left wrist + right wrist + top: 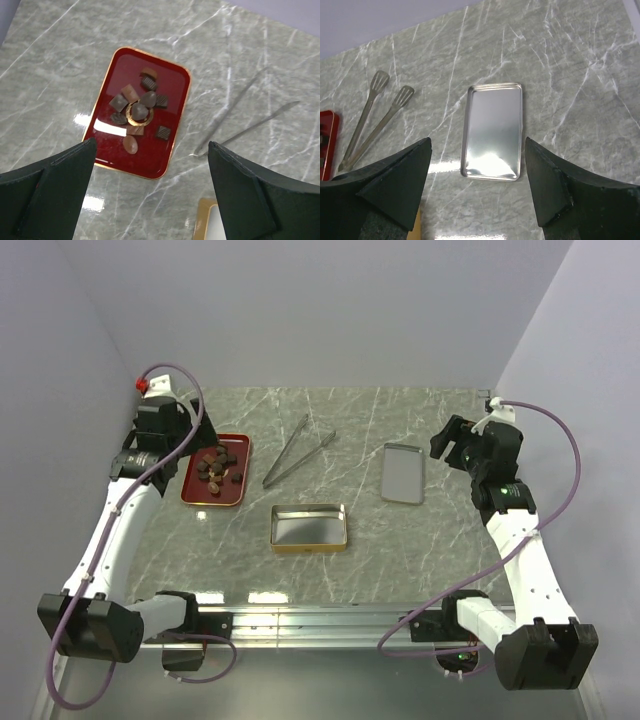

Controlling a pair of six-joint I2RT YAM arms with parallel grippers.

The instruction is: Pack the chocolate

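Several small brown chocolates (219, 467) lie clustered on a red tray (200, 494) at the left; the left wrist view shows the chocolates (139, 111) on the tray (159, 155). A gold-rimmed open tin (309, 528) sits at the table's middle, its corner in the left wrist view (205, 220). A silver lid (403, 473) lies to the right and shows in the right wrist view (494, 131). My left gripper (203, 420) is open and empty above the tray (152, 165). My right gripper (452, 440) is open and empty above the lid (477, 165).
Metal tongs (296, 451) lie between the tray and the lid, also in the right wrist view (372, 117) and, blurred, in the left wrist view (250, 115). Walls close the back and both sides. A metal rail (320, 618) runs along the near edge.
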